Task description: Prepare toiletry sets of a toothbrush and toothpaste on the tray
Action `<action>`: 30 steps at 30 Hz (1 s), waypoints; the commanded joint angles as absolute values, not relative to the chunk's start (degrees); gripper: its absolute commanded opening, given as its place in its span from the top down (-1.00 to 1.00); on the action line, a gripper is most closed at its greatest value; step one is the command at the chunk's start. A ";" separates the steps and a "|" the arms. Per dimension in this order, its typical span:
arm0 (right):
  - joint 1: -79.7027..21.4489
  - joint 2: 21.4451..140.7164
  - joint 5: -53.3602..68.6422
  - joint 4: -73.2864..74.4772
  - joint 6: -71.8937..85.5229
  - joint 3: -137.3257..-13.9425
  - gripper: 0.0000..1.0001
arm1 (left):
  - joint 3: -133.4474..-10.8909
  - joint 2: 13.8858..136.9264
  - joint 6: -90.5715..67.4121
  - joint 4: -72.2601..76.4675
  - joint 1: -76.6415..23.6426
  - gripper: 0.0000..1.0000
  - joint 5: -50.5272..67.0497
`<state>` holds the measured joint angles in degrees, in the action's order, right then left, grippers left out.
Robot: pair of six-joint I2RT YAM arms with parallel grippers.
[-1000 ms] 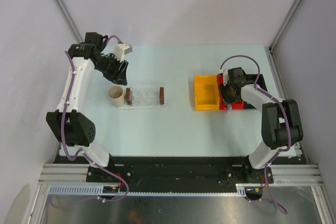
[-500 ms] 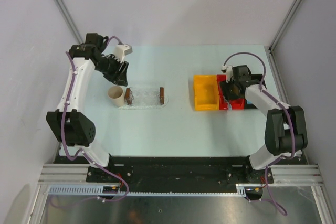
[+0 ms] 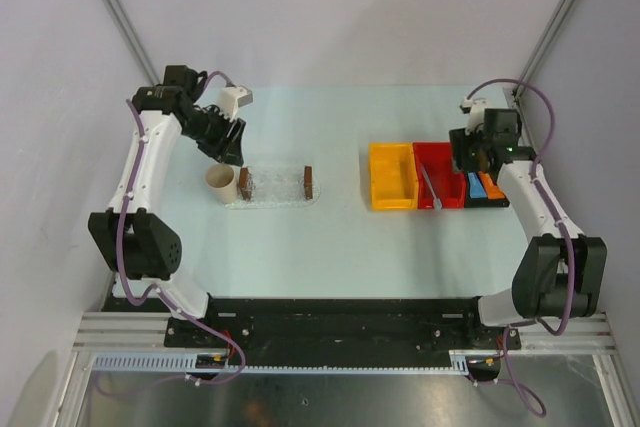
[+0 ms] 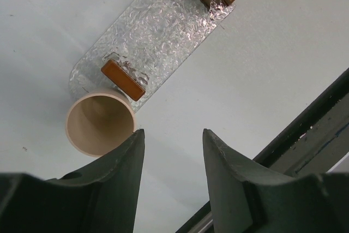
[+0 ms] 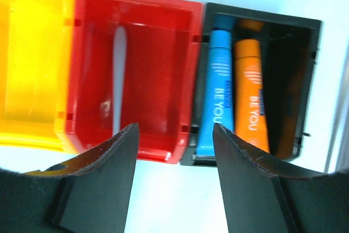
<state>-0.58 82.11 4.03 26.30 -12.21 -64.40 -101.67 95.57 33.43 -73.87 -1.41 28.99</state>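
Risk: hovering with right end effector (image 5: 174, 135) open and empty over red bin (image 5: 155, 53) beside toothpaste (image 5: 221, 96), possibly closing on the bin's rim instead of a tube.

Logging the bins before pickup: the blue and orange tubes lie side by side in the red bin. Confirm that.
Wrong bin. The blue tube and orange tube lie side by side in the black bin, not the red bin, which holds only the toothbrush. The right wrist view shows it.
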 commanded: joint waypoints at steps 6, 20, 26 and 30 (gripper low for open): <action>6.41 80.94 4.92 27.16 -14.33 -67.06 -0.23 | -100.37 92.72 34.19 -73.13 -1.49 -0.02 32.52; 11.16 90.26 1.94 22.51 -15.73 -66.97 -0.18 | -98.26 92.20 35.16 -72.68 -1.49 -0.03 32.17; 11.78 93.69 0.09 20.48 -16.26 -67.06 -0.18 | -98.00 92.46 35.33 -72.51 -1.49 -0.03 32.17; 12.04 95.62 0.09 19.95 -16.35 -67.06 -0.17 | -97.82 92.55 35.33 -72.42 -1.49 -0.03 32.17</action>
<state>11.51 94.02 1.32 22.68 -15.33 -65.08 -98.19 94.78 33.61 -72.93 -1.41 29.39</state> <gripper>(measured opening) 0.588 0.515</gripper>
